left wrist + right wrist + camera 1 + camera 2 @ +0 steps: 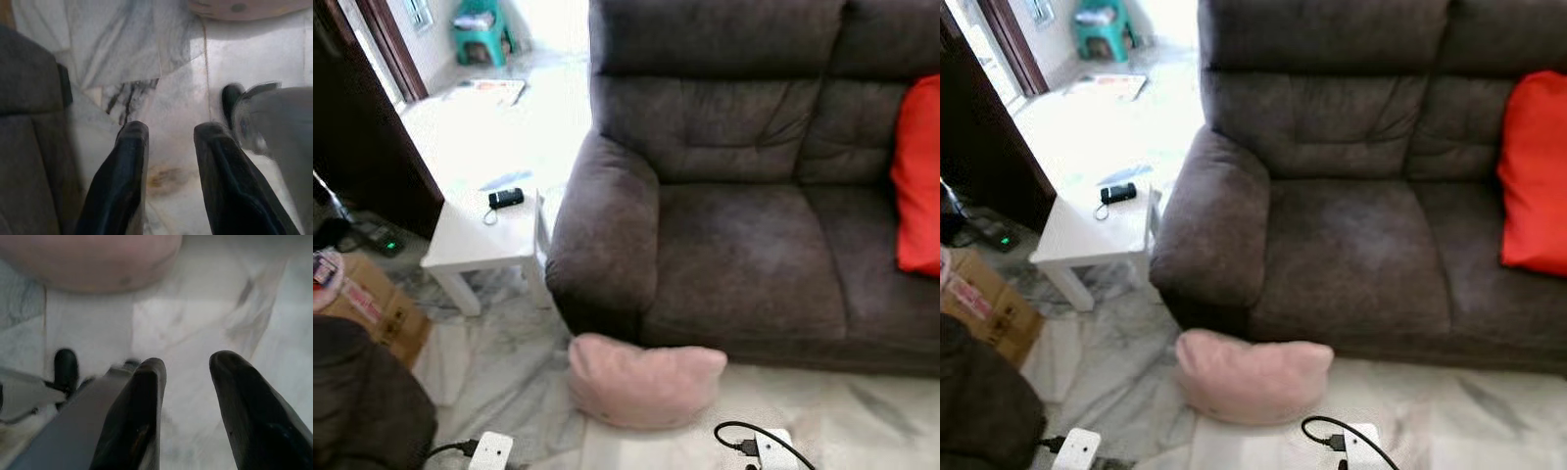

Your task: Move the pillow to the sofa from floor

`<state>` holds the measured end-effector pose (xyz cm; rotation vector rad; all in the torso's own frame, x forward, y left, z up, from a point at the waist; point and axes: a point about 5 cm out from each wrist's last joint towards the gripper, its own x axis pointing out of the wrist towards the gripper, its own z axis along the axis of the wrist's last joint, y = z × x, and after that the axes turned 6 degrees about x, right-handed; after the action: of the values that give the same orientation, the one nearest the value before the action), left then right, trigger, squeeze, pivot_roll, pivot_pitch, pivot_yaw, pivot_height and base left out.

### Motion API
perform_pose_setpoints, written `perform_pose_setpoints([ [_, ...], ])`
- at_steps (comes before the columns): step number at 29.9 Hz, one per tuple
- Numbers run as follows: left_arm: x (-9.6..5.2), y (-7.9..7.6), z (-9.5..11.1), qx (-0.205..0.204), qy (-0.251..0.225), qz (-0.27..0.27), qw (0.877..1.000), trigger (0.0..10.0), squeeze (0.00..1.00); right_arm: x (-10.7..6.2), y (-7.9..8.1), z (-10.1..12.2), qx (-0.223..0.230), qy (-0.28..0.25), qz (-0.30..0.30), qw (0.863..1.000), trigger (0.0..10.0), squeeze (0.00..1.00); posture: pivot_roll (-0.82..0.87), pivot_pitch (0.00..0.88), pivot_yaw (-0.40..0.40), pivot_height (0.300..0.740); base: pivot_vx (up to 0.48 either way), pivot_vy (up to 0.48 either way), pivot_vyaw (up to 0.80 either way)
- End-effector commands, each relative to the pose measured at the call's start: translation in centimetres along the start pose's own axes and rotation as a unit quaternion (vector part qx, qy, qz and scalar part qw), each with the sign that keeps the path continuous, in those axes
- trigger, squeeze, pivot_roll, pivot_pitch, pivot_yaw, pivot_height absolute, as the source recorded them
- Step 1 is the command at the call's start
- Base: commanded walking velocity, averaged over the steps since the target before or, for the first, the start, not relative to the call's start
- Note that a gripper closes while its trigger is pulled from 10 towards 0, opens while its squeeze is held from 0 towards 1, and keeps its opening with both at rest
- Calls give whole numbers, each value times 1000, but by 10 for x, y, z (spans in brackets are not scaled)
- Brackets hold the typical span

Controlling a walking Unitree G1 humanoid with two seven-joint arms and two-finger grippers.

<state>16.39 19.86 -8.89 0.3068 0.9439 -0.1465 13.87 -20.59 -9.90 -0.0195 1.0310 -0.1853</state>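
Lying pillow (644,380), long axis along sofa (744,245) front

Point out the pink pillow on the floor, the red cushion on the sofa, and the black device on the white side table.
Soft pink fabric pillow (644,380): left eye view, middle of its top face.
Bright red cushion (1535,184): right eye view, centre of its front.
Small black device (506,198): left eye view, middle of its body.

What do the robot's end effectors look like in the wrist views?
Each end effector has two long black fingers with rounded tips and a smooth, slightly glossy surface. The left end effector and the right end effector look the same. No markings can be seen on the fingers.
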Motion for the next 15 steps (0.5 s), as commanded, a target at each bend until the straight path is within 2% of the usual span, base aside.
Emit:
perform_pose_setpoints([
  [1, -1, 5, -4, 6, 9, 3, 1000, 10000, 0, 0, 6, 0, 6, 4, 3, 1000, 10000, 0, 55, 85, 28, 740, 0, 0, 0],
  [15, -1, 4, -3, -5, 7, 1, 1000, 10000, 0, 1, 9, 3, 5, 1, 3, 1000, 10000, 0, 57, 95, 23, 740, 0, 0, 0],
])
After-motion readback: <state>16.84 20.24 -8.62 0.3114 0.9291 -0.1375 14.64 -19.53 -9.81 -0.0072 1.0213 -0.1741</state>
